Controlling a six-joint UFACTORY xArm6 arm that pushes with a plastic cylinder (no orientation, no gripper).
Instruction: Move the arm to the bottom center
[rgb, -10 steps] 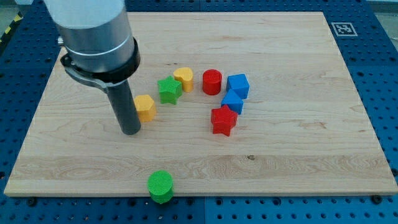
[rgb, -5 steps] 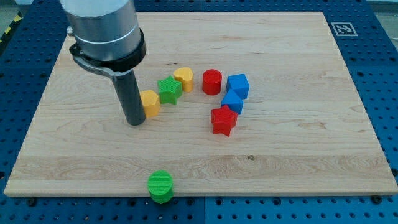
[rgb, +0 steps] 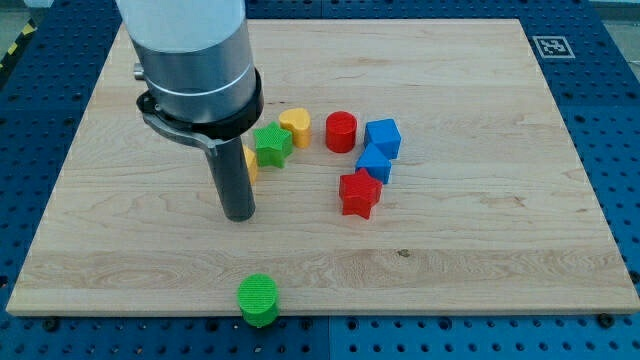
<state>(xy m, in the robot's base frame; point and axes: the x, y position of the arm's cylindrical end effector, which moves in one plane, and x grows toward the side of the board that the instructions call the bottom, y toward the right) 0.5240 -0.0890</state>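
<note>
My tip (rgb: 239, 214) rests on the wooden board (rgb: 480, 230), left of centre, below the cluster of blocks. The rod hides most of a yellow block (rgb: 253, 163). A green star (rgb: 272, 144) and a yellow heart (rgb: 295, 125) lie just to the upper right of the rod. A red cylinder (rgb: 341, 131), a blue cube (rgb: 382, 138), a second blue block (rgb: 374, 163) and a red star (rgb: 359, 193) sit to the right. A green cylinder (rgb: 258, 299) stands at the board's bottom edge, below and slightly right of my tip.
A black-and-white marker (rgb: 552, 46) is at the board's top right corner. Blue perforated table surface (rgb: 620, 120) surrounds the board.
My tip has moved to the right and slightly down, from left of the yellow block to in front of it. The yellow block shifted a little to the right towards the green star.
</note>
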